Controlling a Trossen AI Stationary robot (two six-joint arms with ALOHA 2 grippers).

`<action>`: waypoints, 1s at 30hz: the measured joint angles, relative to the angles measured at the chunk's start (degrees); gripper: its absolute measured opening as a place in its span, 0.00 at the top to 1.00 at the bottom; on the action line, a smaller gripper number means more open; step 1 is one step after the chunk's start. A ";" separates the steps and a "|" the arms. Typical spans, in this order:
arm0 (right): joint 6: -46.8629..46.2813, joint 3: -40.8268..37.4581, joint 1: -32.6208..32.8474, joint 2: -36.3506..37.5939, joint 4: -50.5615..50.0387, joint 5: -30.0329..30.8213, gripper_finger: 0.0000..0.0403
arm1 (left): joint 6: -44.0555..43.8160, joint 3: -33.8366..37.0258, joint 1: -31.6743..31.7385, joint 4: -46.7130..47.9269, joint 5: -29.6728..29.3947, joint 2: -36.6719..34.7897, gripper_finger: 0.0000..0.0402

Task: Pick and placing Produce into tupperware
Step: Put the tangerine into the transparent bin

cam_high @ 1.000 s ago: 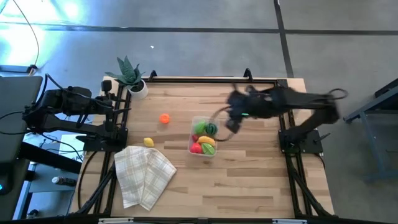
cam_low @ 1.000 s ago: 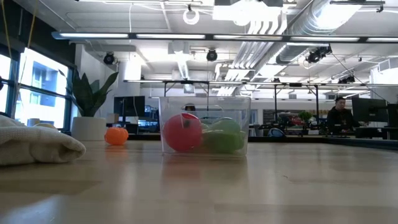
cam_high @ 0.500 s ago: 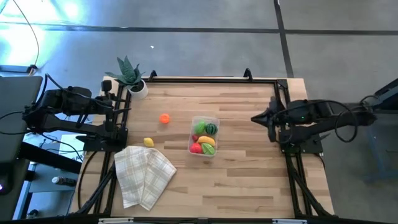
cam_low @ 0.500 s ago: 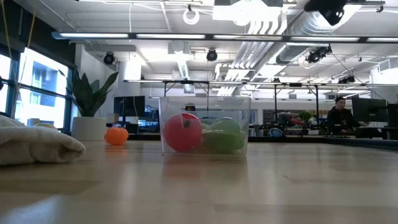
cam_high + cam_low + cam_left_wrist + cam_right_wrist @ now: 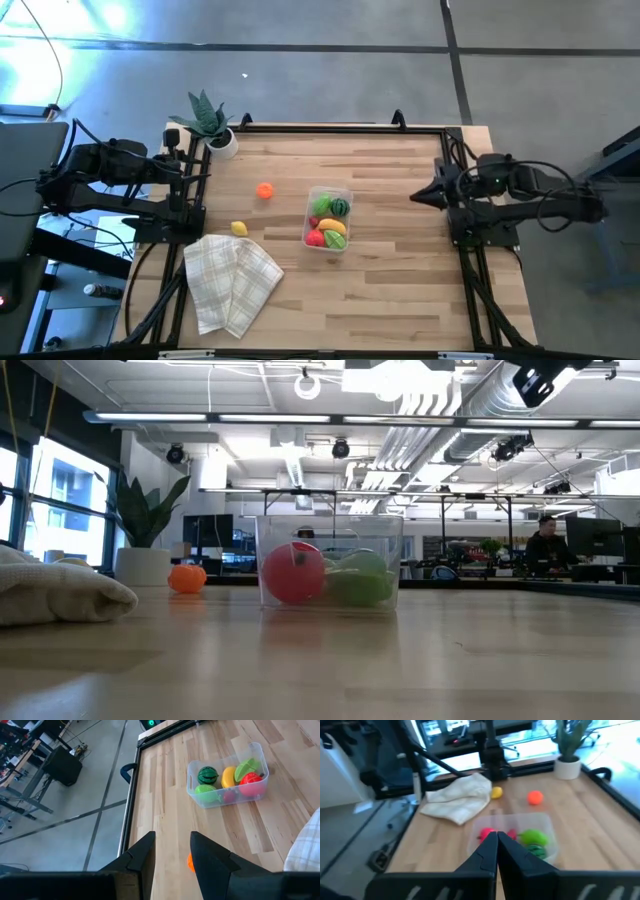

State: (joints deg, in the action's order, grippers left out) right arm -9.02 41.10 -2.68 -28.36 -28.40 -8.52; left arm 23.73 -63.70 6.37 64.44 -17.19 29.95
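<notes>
Checked cloth (image 5: pixel 232 283) at the worktop's (image 5: pixel 400 280) near edge, yellow fruit (image 5: pixel 239 228), clear tupperware (image 5: pixel 329 218) mid-worktop holding produce (red, yellow, greens), orange fruit (image 5: pixel 264 190), right gripper (image 5: pixel 416 196) jaws closed, empty, left gripper (image 5: pixel 172 851) jaws parted, empty, potted plant (image 5: pixel 208 120).

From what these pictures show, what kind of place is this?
Probably an open lab or workshop: exposed ceiling ducts, rows of desks with monitors behind the wooden table, where a person sits.

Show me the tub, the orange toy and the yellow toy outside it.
tub (image 5: pixel 345 189), high view, far rim.
orange toy (image 5: pixel 264 190), high view, its middle.
yellow toy (image 5: pixel 239 229), high view, its middle.
</notes>
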 joint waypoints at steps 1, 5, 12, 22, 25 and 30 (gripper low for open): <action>0.59 0.00 -0.61 0.00 -0.03 0.22 1.00 | 0.00 0.00 -0.02 -0.02 -0.02 0.00 0.72; 4.84 0.00 -2.58 -0.09 -0.16 0.97 1.00 | 0.02 0.00 -0.01 -0.02 0.00 0.00 0.72; 8.01 0.00 -4.72 -0.09 -3.03 6.71 1.00 | 0.01 0.00 -0.01 0.00 -0.01 0.00 0.72; 7.16 0.00 -4.90 -0.13 -12.21 12.49 1.00 | 0.00 0.00 -0.01 -0.02 0.00 0.00 0.72; 4.11 0.00 -4.92 -0.11 -12.59 12.84 1.00 | 0.01 0.00 -0.01 -0.02 -0.01 0.00 0.72; 0.00 0.00 -4.89 -0.13 -12.57 12.85 1.00 | 0.02 0.00 -0.02 0.00 -0.02 0.00 0.72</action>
State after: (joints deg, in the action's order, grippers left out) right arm -9.02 41.10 -7.57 -28.49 -40.97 4.32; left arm 23.75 -63.70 6.35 64.44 -17.21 29.95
